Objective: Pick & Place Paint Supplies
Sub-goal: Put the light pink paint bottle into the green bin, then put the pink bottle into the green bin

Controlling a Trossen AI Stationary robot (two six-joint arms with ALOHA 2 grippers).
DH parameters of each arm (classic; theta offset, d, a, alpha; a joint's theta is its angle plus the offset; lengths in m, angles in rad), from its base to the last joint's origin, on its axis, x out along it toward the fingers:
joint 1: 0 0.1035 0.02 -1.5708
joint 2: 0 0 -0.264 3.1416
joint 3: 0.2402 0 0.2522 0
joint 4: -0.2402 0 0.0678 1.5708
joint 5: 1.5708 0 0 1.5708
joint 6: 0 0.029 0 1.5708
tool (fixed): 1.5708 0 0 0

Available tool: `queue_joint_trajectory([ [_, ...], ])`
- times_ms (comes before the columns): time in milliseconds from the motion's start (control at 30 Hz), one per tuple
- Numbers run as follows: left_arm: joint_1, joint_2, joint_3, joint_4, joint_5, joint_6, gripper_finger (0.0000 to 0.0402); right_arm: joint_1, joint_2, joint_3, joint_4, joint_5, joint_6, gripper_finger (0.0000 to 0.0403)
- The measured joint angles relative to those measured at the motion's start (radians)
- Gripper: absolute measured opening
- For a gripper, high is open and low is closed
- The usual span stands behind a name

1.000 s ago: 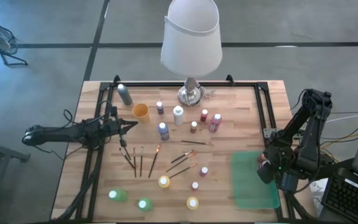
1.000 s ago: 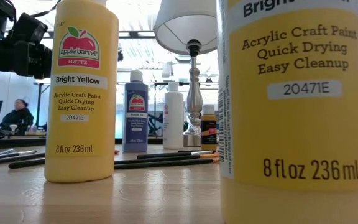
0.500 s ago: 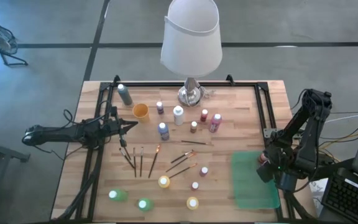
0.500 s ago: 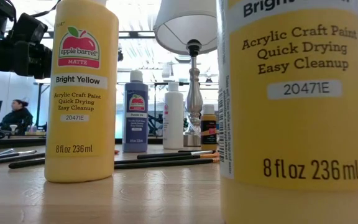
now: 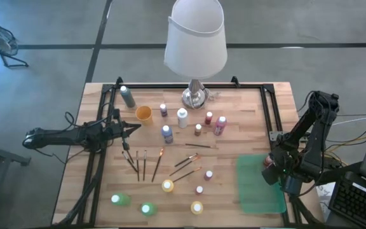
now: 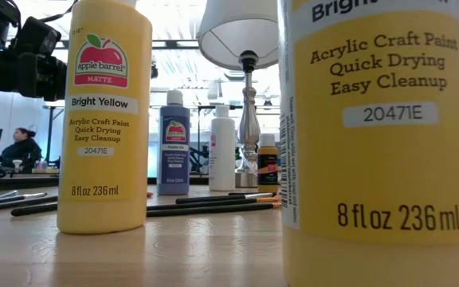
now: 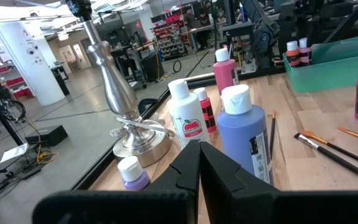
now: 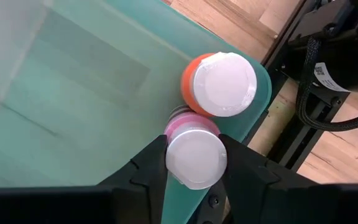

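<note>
- Here, the right gripper [image 8: 193, 163] hangs over the right edge of the green tray [image 5: 257, 187], its jaws clamped on a pink paint bottle [image 8: 194, 154] with a white cap, held upright just inside the tray's rim.
- Touching that bottle, an orange-red paint bottle [image 8: 219, 84] stands in the same corner of the tray.
- The left gripper [image 5: 129, 129] waits low over the table's [image 5: 227, 207] left side, jaws together, pointing toward a blue paint bottle [image 7: 244, 140] and a white paint bottle [image 7: 185, 115] just beyond its tip.
- Most other bottles stand on the table between the lamp [image 5: 195, 48] and the front edge: two yellow bottles [image 5: 168, 186] and two green bottles [image 5: 120, 200] near the front.
- Several paintbrushes [image 5: 157, 164] lie loose on the wood at the middle, apart from the tray.
- In the low view a person [image 6: 22, 147] sits in the room far behind the table.
</note>
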Motion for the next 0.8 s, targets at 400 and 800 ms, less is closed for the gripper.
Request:
queue_joint_trajectory([
  [400,0.000,0.000,0.000,0.000,0.000,0.000,0.0013,0.000,0.000,0.000,0.019,-0.002,-0.008,0.0193],
  [800,-0.001,0.000,0.000,0.000,0.000,0.000,0.0013,0.000,0.000,0.011,-0.017,-0.004,-0.030,0.0227],
])
